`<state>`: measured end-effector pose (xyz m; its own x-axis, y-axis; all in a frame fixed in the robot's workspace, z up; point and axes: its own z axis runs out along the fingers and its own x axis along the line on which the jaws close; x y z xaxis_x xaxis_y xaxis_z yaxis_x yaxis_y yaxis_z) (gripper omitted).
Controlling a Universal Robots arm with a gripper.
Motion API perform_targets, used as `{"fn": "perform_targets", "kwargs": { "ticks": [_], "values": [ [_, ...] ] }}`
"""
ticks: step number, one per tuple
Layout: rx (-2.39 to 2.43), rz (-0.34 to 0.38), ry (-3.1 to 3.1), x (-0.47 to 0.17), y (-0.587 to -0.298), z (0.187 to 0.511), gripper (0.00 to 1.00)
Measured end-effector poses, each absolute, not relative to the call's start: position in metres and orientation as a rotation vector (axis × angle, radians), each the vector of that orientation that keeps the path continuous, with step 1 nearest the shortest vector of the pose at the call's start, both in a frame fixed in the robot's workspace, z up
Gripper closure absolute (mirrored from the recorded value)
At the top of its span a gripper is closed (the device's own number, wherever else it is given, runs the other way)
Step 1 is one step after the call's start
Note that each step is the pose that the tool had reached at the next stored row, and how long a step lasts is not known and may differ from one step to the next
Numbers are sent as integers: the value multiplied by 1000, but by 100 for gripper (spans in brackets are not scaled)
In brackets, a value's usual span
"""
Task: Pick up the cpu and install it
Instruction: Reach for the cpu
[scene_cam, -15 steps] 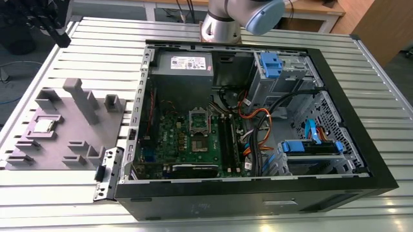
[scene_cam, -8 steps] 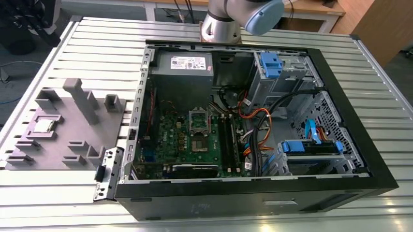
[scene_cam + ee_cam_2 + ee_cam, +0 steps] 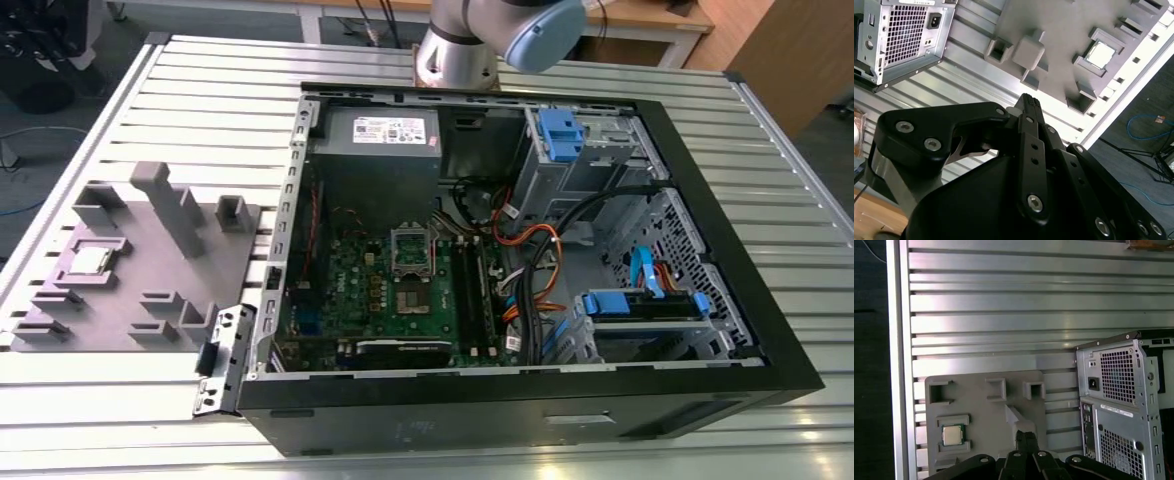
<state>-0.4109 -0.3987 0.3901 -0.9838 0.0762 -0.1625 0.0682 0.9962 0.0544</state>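
On the desk (image 3: 200,100), an open case (image 3: 787,380) with its socket (image 3: 410,256) bare. Beside it, a tray (image 3: 147,290) with the cpu (image 3: 952,434) seated, untouched. Well apart, the tool (image 3: 1026,436), pinched together on nothing. Pickup and install both left.

Bright, even overhead light. Glare streaks on ribbed metal counter (image 3: 1004,300) in first wrist view. Computer case (image 3: 374,190) interior dim, shadowed. Mild sheen on cpu (image 3: 952,435) lid.
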Motion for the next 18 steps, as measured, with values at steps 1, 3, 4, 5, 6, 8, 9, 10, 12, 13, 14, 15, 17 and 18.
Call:
{"fn": "perform_targets", "kwargs": {
  "ticks": [1, 3, 4, 5, 6, 8, 9, 10, 12, 13, 14, 15, 17, 18],
  "values": [
    [108, 73, 2973, -413, -399, 390, 89],
    [108, 73, 2971, -417, -399, 390, 89],
    [108, 73, 2970, -419, -399, 390, 89],
    [108, 73, 2969, -422, -399, 390, 89],
    [108, 73, 2968, -424, -399, 390, 89],
    [108, 73, 2966, -428, -399, 390, 89],
    [108, 73, 2965, -430, -399, 390, 89],
    [108, 73, 2964, -433, -399, 390, 89],
    [107, 73, 2962, -437, -399, 390, 89],
    [107, 73, 2961, -439, -399, 390, 89],
    [107, 73, 2960, -441, -399, 390, 89],
    [107, 73, 2959, -443, -399, 390, 89],
    [107, 73, 2957, -448, -399, 390, 89],
    [107, 73, 2956, -450, -399, 390, 89]
  ]
}}
